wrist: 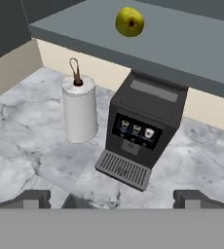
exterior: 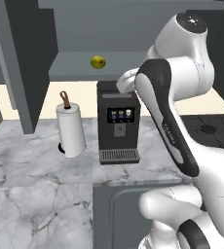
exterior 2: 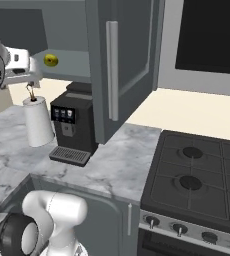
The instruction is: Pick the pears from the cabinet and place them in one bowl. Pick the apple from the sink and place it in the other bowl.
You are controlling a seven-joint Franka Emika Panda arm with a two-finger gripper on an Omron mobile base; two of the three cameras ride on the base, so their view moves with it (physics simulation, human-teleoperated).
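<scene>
**Yellow-green pear on shelf, not yet grasped**

Yellow-green pear (wrist: pixel 129 21) resting on grey cabinet (exterior: pixel 16 58) shelf (wrist: pixel 192 48), above and slightly left of black coffee machine (wrist: pixel 143 131) as seen from the hand camera. Doors swung open; one with long handle (exterior 2: pixel 112 70) hanging near the fruit's right in the right base view. Second, brownish-red pear not located. Paper towel roll (exterior: pixel 70 129) standing upright on marble bench (exterior: pixel 31 194), just beside the machine.

Hand (wrist: pixel 112 197) spread fully, empty, fingertips (wrist: pixel 36 198) well apart; positioned short of the shelf and below the level of the pear, apart from it.

Step in hand, as judged: approach to first pear. Recommended: raise hand to shelf height before advancing, so as to clear the shelf's front edge and the machine's top; keep clear of the open door; centre fruit between fingers, close across the widest part, lift before withdrawing. Risk noted: round fruit liable to roll backward on flat shelf if nudged by one finger first.

Orientation: dark spot at stem or blossom end facing roughly toward the hand camera, suggesting long axis running front to back along the shelf, pear lying on its side. Shape near round from this angle; axis not certain.
</scene>
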